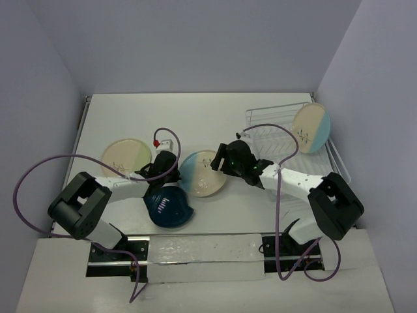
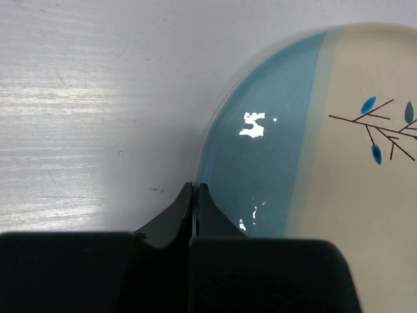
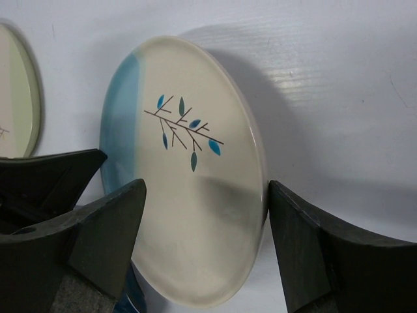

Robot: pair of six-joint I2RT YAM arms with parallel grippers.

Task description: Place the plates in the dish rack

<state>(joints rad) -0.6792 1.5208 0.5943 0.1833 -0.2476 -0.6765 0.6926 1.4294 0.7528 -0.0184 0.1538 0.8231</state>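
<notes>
Nearest me, the teal dish [image 1: 168,207] lies flat. Just past it, my left gripper [image 2: 195,193] is pinched closed on the blue rim of the sprig plate [image 2: 313,150]. My right gripper [image 3: 205,195] is spread wide astride that plate, not yet clamping. If I close off-centre, the glazed rim may squirt out or skid toward the yellow plate [image 1: 125,158]. Far right, the rack [image 1: 267,127] holds a second sprig plate [image 1: 311,128].

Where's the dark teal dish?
Top view: the teal dish lies left of centre near the front edge of the table, beside the left arm, next to the central cream-and-blue plate.
</notes>
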